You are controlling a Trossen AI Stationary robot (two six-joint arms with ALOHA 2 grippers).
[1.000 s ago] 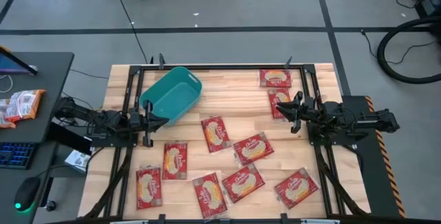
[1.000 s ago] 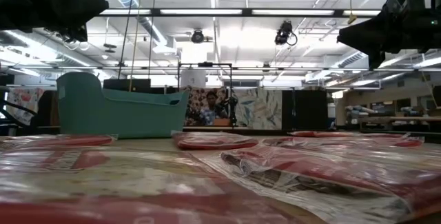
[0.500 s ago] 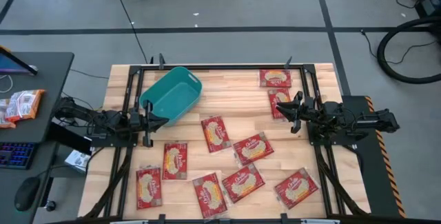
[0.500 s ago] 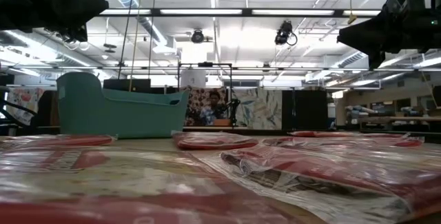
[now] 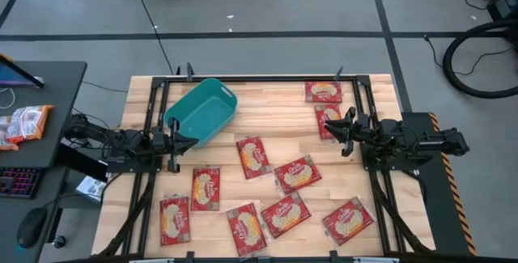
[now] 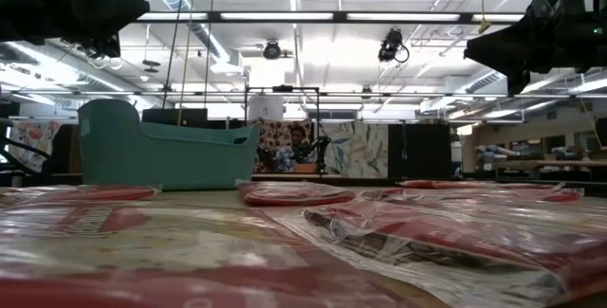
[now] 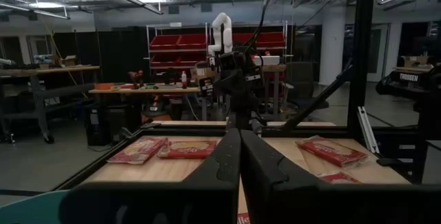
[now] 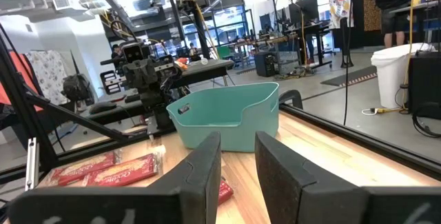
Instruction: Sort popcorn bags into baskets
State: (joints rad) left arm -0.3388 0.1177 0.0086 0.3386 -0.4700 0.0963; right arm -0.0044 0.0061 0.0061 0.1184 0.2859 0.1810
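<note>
1 popcorn bag (image 5: 327, 120) half under right tool (image 5: 343, 130)

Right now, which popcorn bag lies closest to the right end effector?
The popcorn bag at the table's right side, second from the far edge: the right end effector hangs directly at its edge. The other bags lie farther toward the middle, the far edge or the near edge.

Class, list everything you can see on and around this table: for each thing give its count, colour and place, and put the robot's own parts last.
Popcorn bags: nine, red with cream labels; two at the far right, seven across the middle and near side.
Basket: one, teal, far left, no bags in it.
Table: one, light wood.
Side desk: one, dark, left of the table.
Left gripper: dark, shut, beside the basket.
Right gripper: dark, partly open, holding nothing, above a far-right bag.
</note>
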